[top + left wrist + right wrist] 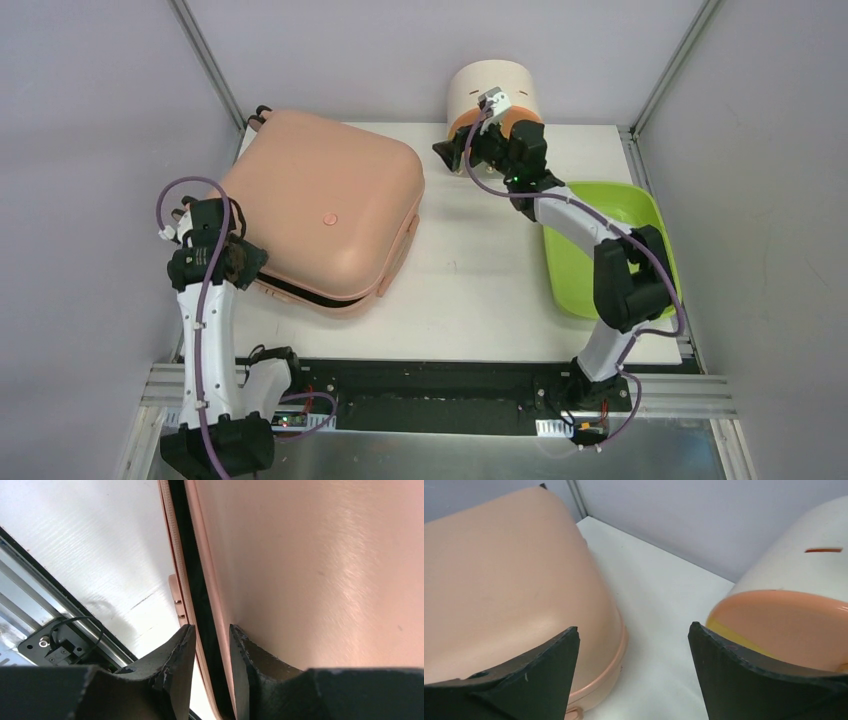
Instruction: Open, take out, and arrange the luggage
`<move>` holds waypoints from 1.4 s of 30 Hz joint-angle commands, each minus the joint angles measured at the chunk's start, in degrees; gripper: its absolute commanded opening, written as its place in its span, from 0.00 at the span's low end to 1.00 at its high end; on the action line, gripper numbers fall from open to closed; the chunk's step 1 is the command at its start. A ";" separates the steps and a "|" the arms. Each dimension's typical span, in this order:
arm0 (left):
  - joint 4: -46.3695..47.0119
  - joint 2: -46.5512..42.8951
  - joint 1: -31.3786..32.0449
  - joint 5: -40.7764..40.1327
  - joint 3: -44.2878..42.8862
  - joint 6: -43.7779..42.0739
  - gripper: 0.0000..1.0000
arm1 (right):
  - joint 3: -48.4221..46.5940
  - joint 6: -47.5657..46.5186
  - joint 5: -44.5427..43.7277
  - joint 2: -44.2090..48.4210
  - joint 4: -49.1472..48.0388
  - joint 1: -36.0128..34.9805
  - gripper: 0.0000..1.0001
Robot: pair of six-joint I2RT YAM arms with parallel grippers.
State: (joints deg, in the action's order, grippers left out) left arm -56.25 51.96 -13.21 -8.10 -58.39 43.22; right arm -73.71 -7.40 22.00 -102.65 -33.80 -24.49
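One white table (470, 290) carries everything, and the biggest thing on it is the luggage (320, 205), which lies flat with its lid upward. Along the near left edge of the luggage a dark slit shows between the two shells, so the lid is raised only a little. Well apart to the right of the luggage lies the lime-green tray (620, 205). Beyond the far right corner of the luggage stands the cream drawer unit (480, 85).

The left gripper (210, 628) is at that near left edge. Its fingers are close together, one on the outer shell and one at the slit, and they are opening, not pinching the lid's rim. The right gripper (633, 628) hangs near the right side of the luggage, between it and the drawer unit, with its fingers spread wide and holding nothing.

I judge that the opening step is in hand and only at its start. The next move calls for the left arm to grip and lift the rim and swing the lid over toward the opposite edge of the luggage, without letting the rim slip out.
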 commanded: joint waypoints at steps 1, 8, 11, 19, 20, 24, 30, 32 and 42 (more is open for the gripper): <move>2.72 -2.06 0.03 5.29 -2.90 2.90 0.34 | 2.68 -4.30 2.42 6.72 5.60 -2.37 0.83; 2.88 -2.13 0.05 5.64 -3.58 3.56 0.37 | 12.27 -10.86 -3.24 17.67 5.39 -9.57 0.95; 3.31 -1.35 0.05 6.65 -5.01 2.74 0.40 | 18.32 -15.26 -6.71 20.67 2.10 -14.00 0.99; 4.72 0.31 0.03 9.87 -7.82 3.71 0.41 | 33.00 -27.41 -15.30 16.31 -29.52 -26.10 1.00; 4.82 0.70 0.03 9.92 -8.22 3.93 0.41 | 33.97 -31.01 -17.37 13.34 -34.50 -27.59 1.00; 5.08 2.69 0.03 10.37 -9.92 4.55 0.41 | 35.29 -41.40 -23.68 6.20 -46.59 -31.73 0.99; 5.21 3.80 0.03 9.05 -11.71 4.52 0.40 | 39.18 -46.29 -23.59 6.56 -46.68 -34.77 1.00; 5.32 4.09 0.03 8.53 -12.04 4.42 0.40 | 40.98 -46.70 -23.95 7.68 -46.63 -35.48 1.00; 5.33 5.75 0.12 8.43 -12.60 4.12 0.40 | 41.30 -50.98 -25.21 4.80 -45.44 -37.51 0.99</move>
State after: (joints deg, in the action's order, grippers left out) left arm -53.19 56.34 -13.17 -0.45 -69.41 46.98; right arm -30.44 -55.55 -2.44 -96.42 -76.40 -61.82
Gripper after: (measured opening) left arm 0.403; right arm 0.993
